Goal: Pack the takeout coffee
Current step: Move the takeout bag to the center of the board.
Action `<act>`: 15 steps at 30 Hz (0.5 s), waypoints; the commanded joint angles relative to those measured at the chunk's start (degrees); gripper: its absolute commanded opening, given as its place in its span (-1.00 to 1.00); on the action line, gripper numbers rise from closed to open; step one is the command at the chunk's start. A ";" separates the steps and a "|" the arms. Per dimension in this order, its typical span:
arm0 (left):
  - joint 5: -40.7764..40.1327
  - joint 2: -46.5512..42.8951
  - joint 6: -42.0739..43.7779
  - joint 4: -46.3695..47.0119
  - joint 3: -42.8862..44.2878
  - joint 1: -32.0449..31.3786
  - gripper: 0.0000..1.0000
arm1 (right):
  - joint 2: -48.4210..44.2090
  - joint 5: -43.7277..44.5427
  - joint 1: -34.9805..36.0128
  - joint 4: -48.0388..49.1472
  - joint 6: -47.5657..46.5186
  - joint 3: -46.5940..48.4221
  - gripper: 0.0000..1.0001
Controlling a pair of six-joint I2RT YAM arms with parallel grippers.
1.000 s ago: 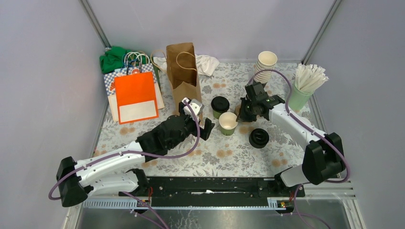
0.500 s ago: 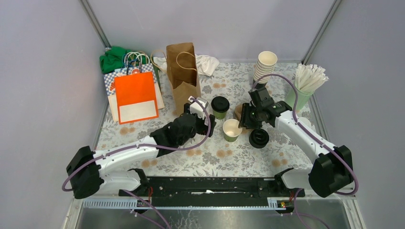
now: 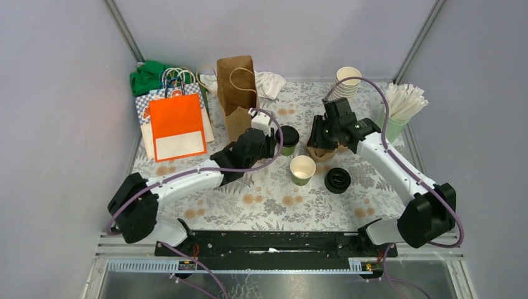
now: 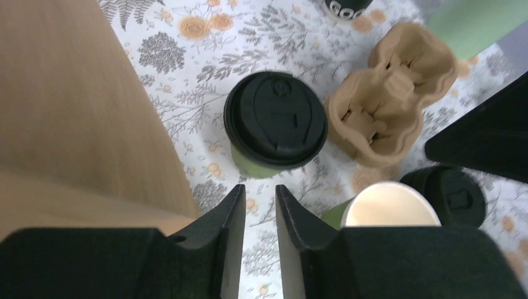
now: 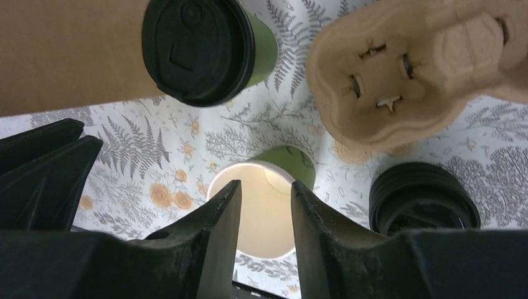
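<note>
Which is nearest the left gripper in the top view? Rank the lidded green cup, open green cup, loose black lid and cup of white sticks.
1. Lidded green cup, beside the left gripper.
2. Open green cup, toward the bases.
3. Loose black lid, farther right.
4. Cup of white sticks, far right.

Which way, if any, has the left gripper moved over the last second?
Yes. The left gripper has moved up the view, from below the foot of the brown paper bag to level with it, close to the lidded cup.
</note>
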 commanded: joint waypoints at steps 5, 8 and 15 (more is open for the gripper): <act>1.94 6.47 -1.34 1.77 8.51 3.30 -0.60 | 3.90 -2.24 -0.41 13.51 4.88 -0.13 -0.21; -0.22 9.39 -0.59 1.74 10.11 4.00 -0.60 | 5.29 -2.13 -0.34 15.73 5.56 -0.30 -0.21; -0.34 14.07 -0.54 1.99 12.50 7.21 -0.60 | 7.59 -1.49 -0.45 18.13 6.10 -0.74 -0.22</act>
